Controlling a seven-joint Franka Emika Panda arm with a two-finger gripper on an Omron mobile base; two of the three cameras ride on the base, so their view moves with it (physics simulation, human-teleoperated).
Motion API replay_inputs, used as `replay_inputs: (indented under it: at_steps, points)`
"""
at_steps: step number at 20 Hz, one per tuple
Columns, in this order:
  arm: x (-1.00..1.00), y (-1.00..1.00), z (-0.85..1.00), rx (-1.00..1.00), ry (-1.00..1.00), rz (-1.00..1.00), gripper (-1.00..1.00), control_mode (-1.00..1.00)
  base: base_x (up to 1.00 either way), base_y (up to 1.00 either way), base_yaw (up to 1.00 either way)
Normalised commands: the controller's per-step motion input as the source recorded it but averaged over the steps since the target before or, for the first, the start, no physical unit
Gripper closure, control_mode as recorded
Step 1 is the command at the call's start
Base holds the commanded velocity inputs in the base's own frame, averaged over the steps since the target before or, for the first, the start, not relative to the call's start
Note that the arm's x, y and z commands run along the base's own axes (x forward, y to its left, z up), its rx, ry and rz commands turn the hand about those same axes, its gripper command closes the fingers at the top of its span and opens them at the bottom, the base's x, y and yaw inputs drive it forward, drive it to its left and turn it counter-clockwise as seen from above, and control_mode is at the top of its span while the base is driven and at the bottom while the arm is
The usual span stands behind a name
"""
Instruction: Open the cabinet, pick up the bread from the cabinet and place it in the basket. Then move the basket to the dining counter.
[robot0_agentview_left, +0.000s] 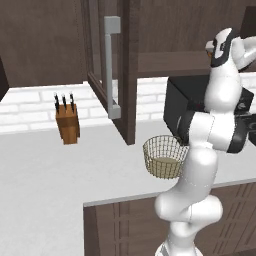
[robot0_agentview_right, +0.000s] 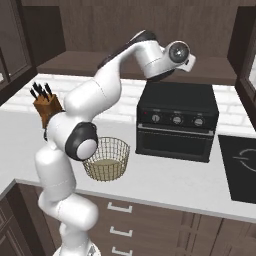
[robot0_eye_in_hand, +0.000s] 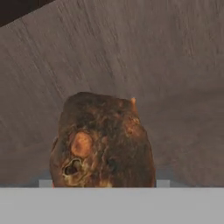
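The arm reaches up and into the open cabinet (robot0_agentview_left: 125, 60), whose door with the long silver bar handle (robot0_agentview_left: 111, 67) stands swung out toward the camera in the left base view. In the hand view the bread (robot0_eye_in_hand: 103, 142), a lumpy brown roll with dark burnt spots, is held very close before the camera, clear of the wooden shelf of the cabinet, against the grey-brown wood of its inner wall. The small pale tips at both sides of the roll's lower edge stand just beside it, so the jaws look closed around the bread.

The basket (robot0_agentview_left: 165, 156) of tan wire mesh stands on the white tabletop (robot0_agentview_left: 45, 165), below the cabinet and just in front of the black toaster oven (robot0_agentview_right: 177, 122). A wooden knife block (robot0_agentview_left: 67, 122) stands further left near the brick wall, well apart from the basket.
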Motion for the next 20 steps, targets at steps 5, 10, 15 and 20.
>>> replay_inputs:
  at_steps: [5, 10, 15, 20]
  points:
    - [-0.96, 0.29, 0.13, 0.02, -0.18, 0.0, 1.0, -1.0, 0.0, 0.0, 0.0]
    - [-1.0, 0.47, 0.51, 0.0, -0.05, 0.0, 1.0, -1.0, 0.0, 0.0, 0.0]
    - [-1.0, 0.61, 0.89, 0.0, 0.0, 0.0, 1.0, -1.0, 0.0, 0.0, 0.0]
    - [-1.0, 0.41, 0.01, -0.07, 0.09, 0.0, 1.0, -1.0, 0.0, 0.0, 0.0]
